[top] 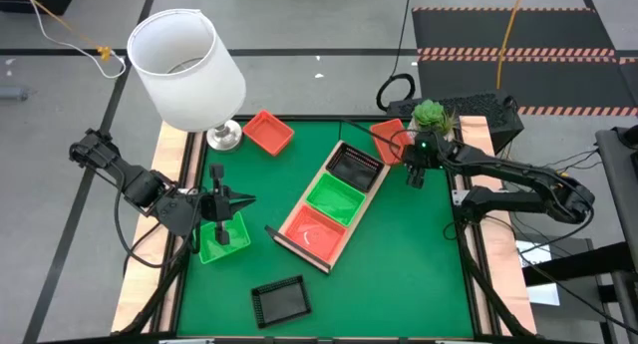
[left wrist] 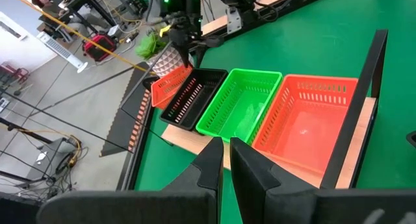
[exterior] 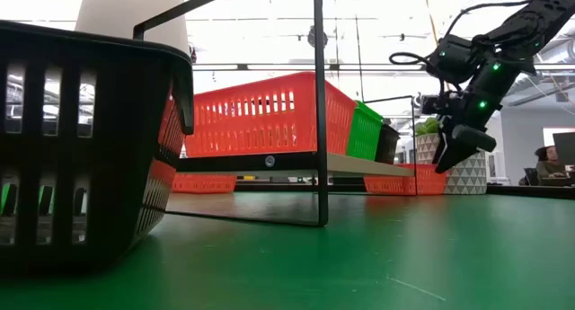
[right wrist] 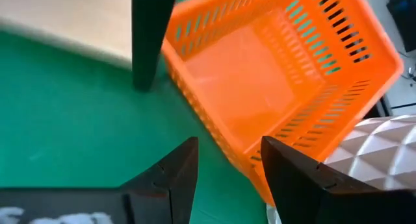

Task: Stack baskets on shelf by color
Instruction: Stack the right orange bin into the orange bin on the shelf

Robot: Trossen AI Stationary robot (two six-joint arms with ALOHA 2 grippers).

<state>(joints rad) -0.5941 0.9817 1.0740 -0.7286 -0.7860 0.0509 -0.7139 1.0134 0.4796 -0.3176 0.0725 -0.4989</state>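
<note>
The light-wood shelf (top: 372,195) lies slantwise in mid-table. It carries a black basket (top: 353,166), a green basket (top: 334,198) and an orange-red basket (top: 313,231) in a row. Loose orange-red baskets (top: 267,132) rest flat by the lamp and at the far right (top: 387,133). A loose green basket (top: 221,241) and a black one (top: 279,300) sit on the mat. My right gripper (right wrist: 227,162) is open beside the far-right orange basket (right wrist: 273,74), one finger either side of its near wall; no touch shows. My left gripper (left wrist: 225,156) is shut, above the loose green basket.
A white-shaded lamp (top: 186,68) stands at the far left corner. A potted plant in a white faceted pot (top: 430,116) stands just behind the right gripper. The shelf's dark metal frame posts (exterior: 319,103) rise above the board. Open green mat (top: 409,269) lies near right.
</note>
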